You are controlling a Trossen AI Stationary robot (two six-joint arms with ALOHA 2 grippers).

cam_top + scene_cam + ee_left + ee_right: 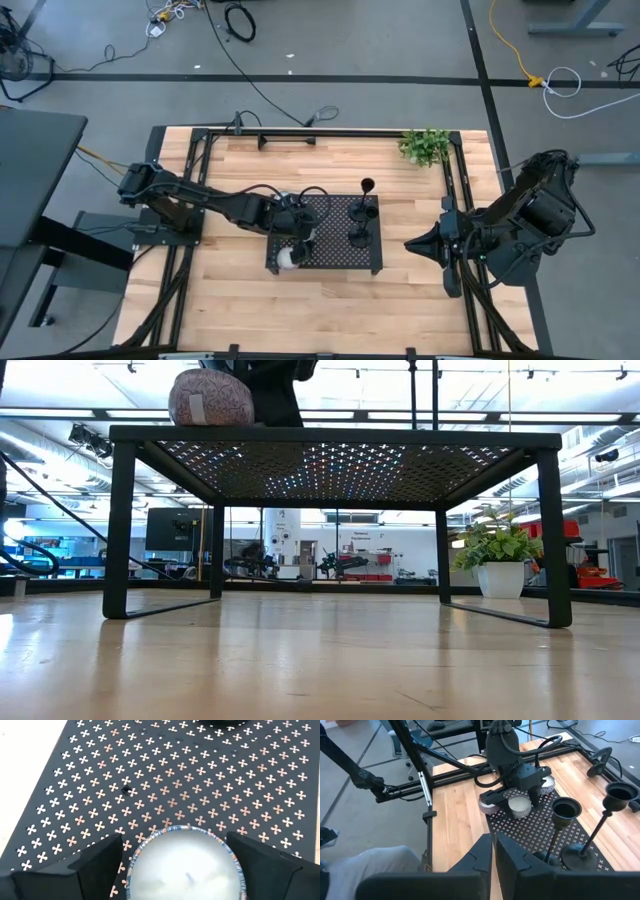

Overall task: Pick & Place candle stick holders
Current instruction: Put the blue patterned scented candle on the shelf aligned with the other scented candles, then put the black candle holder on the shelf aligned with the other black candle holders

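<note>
Two black candle stick holders stand upright by their round bases on the right part of the black perforated tray. They also show in the right wrist view. I cannot make out a third holder. My left gripper is open over the tray's left part. Its fingers stand on either side of a round jar candle with white wax, which rests on the tray. My right gripper is shut and empty, at the table's right, apart from the tray. My left gripper comes at the jar candle from above, one finger on each side of its rim. I cannot tell whether the fingers touch the jar.
A second jar candle stands at the tray's near left corner; it also shows in the low view. Another candle stands at the tray's far edge. A potted plant is at the far right. Bare wood lies near the table's front edge.
</note>
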